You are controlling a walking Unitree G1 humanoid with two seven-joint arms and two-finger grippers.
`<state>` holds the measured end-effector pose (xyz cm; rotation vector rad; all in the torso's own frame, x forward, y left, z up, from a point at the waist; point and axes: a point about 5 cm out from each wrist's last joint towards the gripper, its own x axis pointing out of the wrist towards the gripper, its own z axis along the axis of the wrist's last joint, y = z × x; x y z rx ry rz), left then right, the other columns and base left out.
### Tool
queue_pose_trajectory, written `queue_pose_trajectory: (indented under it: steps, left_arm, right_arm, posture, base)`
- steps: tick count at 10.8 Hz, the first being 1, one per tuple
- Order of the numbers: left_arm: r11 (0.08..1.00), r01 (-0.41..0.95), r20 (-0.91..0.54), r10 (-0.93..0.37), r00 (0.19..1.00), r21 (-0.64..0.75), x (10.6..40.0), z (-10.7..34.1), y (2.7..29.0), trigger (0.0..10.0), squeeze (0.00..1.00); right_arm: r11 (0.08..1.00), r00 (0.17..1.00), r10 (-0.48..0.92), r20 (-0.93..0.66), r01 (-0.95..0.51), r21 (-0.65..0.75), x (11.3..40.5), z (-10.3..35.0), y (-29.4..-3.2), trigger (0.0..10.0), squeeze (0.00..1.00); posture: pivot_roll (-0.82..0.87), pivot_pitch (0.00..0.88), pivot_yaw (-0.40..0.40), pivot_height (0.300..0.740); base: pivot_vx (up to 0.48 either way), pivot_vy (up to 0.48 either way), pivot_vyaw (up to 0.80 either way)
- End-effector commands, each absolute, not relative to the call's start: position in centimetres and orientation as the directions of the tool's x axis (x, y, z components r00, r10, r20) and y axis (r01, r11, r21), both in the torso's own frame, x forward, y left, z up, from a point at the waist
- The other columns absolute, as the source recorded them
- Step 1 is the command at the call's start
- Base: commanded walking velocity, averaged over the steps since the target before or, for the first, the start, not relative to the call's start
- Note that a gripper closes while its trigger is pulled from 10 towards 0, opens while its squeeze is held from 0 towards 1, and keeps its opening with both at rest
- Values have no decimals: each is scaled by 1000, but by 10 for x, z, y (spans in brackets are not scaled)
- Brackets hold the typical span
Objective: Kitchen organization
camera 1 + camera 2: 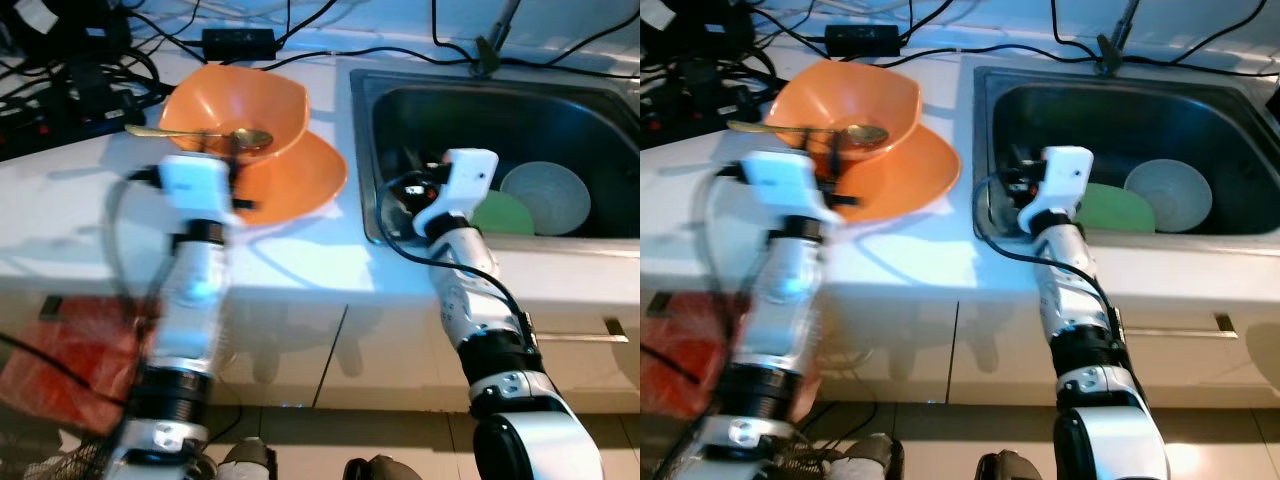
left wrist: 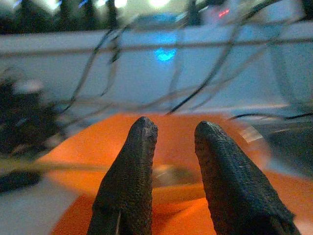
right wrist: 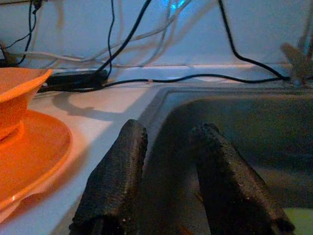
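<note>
The left gripper (image 2: pixel 173 147) hangs over the plate (image 1: pixel 300 180), fingers a little apart and empty, aimed at the spoon (image 1: pixel 205 134) lying across the bowl (image 1: pixel 240 105) on that plate. The right gripper (image 3: pixel 168 147), also slightly open and empty, waits just beside the plate, at the sink (image 1: pixel 362 150) rim. I think the next move is to swing the left gripper away to the left, off the bowl.

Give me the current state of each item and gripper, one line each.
Orange bowl: upright, on the orange plate.
Orange plate: flat on the counter, under the bowl.
Spoon: lying across the bowl.
Green plate: in the sink.
Pale bowl: in the sink, beside the green plate.
Left gripper: open, empty, facing the bowl.
Right gripper: open, empty, at the sink's edge.
</note>
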<state>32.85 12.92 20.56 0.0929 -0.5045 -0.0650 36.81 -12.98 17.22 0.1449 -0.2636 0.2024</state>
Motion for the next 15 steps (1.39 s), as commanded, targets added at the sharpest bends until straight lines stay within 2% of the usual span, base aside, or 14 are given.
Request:
queue_pose_trajectory:
  steps: [1, 3, 6, 8, 9, 10, 12, 14, 15]
  left_arm:
    - [991, 74, 489, -122, 864, 115, 325, 209, 123, 10000, 0]
    - [989, 98, 505, -143, 851, 115, 321, 217, 120, 10000, 0]
    - [991, 65, 554, -121, 823, 120, 319, 246, 132, 10000, 0]
    - [999, 6, 552, -33, 833, 50, 321, 264, 152, 10000, 0]
    - [999, 39, 529, -23, 848, -19, 323, 271, 162, 10000, 0]
    - [997, 72, 517, -52, 854, -18, 321, 276, 167, 10000, 0]
    - [988, 82, 491, -9, 871, -127, 313, 269, 190, 10000, 0]
    - [942, 8, 467, 160, 869, -337, 302, 263, 229, 10000, 0]
    - [878, -42, 418, 269, 868, -476, 300, 250, 250, 10000, 0]
  right_arm:
    - [970, 950, 168, 262, -207, 127, 368, 169, -133, 10000, 0]
    - [971, 949, 158, 273, -199, 130, 369, 174, -137, 10000, 0]
    - [972, 923, 147, 355, -201, 120, 370, 202, -141, 10000, 0]
    - [974, 910, 155, 384, -205, 94, 370, 221, -142, 10000, 0]
    - [976, 906, 177, 385, -213, 53, 370, 227, -143, 10000, 0]
    - [977, 908, 172, 382, -207, 52, 370, 229, -146, 10000, 0]
    - [980, 922, 164, 350, -192, 48, 370, 223, -150, 10000, 0]
    - [979, 931, 168, 323, -195, 51, 370, 218, -150, 10000, 0]
    - [979, 933, 174, 315, -199, 50, 370, 217, -148, 10000, 0]
  posture:
    - [83, 154, -65, 723]
    - [82, 153, -64, 723]
    - [85, 145, -56, 723]
    - [87, 143, -58, 723]
    - [86, 145, -60, 723]
    - [88, 149, -63, 723]
    - [99, 158, -72, 723]
    - [110, 162, -81, 723]
    - [111, 161, -84, 723]
  base:
    - [0, 0, 0]
    - [0, 0, 0]
    - [0, 0, 0]
    - [0, 0, 0]
    - [0, 0, 0]
    - [0, 0, 0]
    - [0, 0, 0]
    - [0, 0, 0]
    - [0, 0, 0]
